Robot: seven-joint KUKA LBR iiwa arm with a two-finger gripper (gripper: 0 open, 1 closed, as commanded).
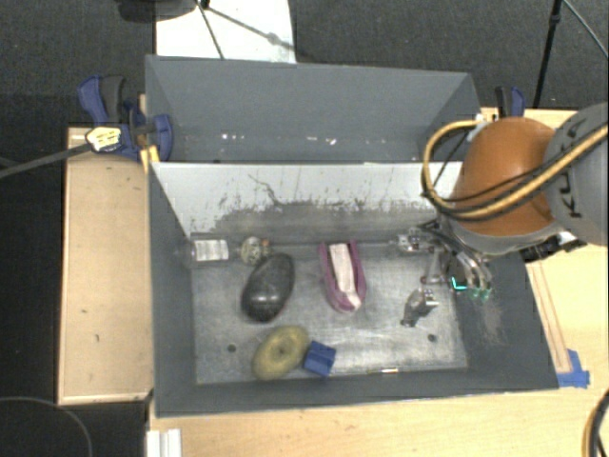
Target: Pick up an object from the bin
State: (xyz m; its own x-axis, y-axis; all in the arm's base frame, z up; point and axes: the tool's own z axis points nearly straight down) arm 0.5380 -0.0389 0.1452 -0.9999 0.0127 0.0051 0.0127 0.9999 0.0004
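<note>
My gripper hangs low over the bare floor at the right side of the bin, under the arm's orange cover. Nearest to it, a short way to the left, lies a purple and white elongated object, end-on toward the back wall. Further left rests a dark grey oval stone-like lump. An olive-yellow ring lies near the front wall with a small blue block touching its right side.
A small clear-silver piece and a little round thing sit by the back wall at the left. The bin's sloped walls rise close to the gripper on the right.
</note>
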